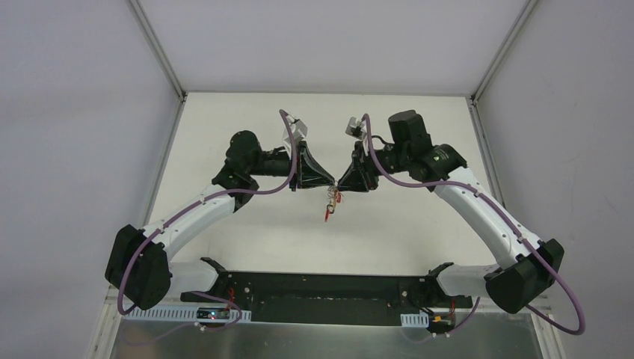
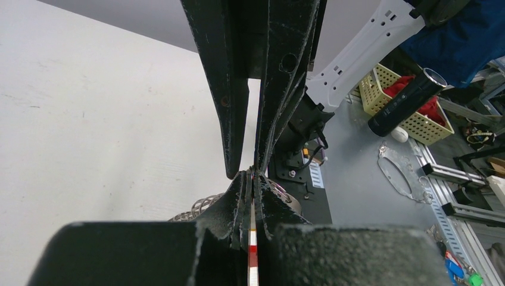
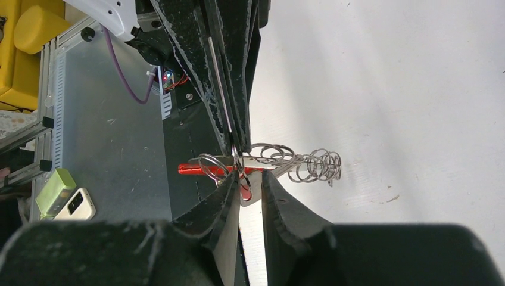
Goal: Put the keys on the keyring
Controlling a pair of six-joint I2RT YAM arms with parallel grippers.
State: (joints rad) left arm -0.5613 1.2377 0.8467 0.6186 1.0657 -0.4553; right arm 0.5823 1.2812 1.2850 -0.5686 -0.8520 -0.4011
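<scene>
Both grippers meet tip to tip above the middle of the table. My left gripper is shut on a thin grey wire loop of the keyring. The right wrist view shows its black fingers coming down onto that wire. A bright red bar and a tangle of silver rings hang on the same bunch, which dangles below the tips. My right gripper stands slightly open. A flat silver key part lies in its gap, not clamped. The other keys cannot be told apart.
The black base plate spans the near table edge between the arm bases. White walls close the table on three sides. Off the table are a yellow basket, a black cylinder, and a green-and-white device on the metal shelf.
</scene>
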